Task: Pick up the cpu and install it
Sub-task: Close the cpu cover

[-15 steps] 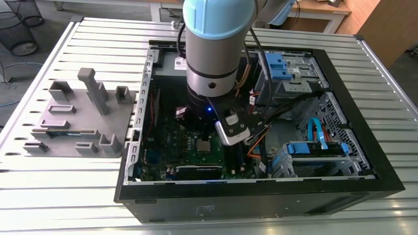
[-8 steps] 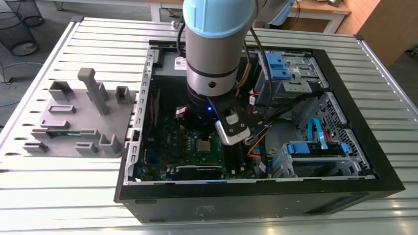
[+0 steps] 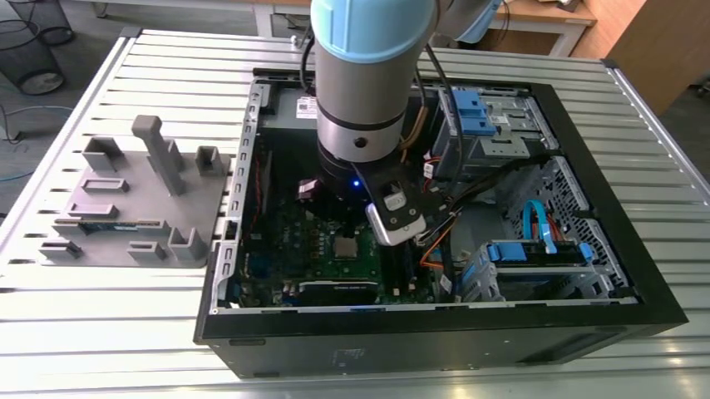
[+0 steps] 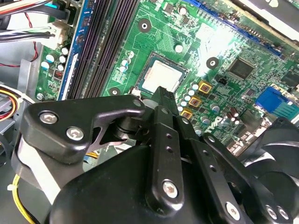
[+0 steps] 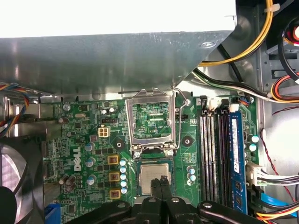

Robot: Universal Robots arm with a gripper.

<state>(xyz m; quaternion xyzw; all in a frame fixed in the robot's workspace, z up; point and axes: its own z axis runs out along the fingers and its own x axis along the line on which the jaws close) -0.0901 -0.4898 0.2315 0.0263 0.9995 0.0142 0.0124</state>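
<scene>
reaching down into the open computer case [image 3: 444,337], the arm [image 3: 357,75] is pictured with its gripper [image 5: 162,180] positioned low over the green motherboard [image 5: 84,135]. the jaws are seen pressed together in both wrist views, with nothing clamped between them, and their tips are placed over one edge of the cpu [image 5: 153,175]; whether contact is made cannot be told. the cpu is shown lying flat in its socket, silver top upward, beside the row of dark memory slots [image 5: 212,154]. the socket's metal hold-down frame [image 5: 152,119] is seen swung up and open next to the chip, on the side away from the gripper. on the exterior view's left, a grey tray [image 3: 139,199] is set on the slatted table [image 3: 111,332] just beside the case, and a thin green memory stick [image 3: 106,224] is held in one of its recesses.
</scene>
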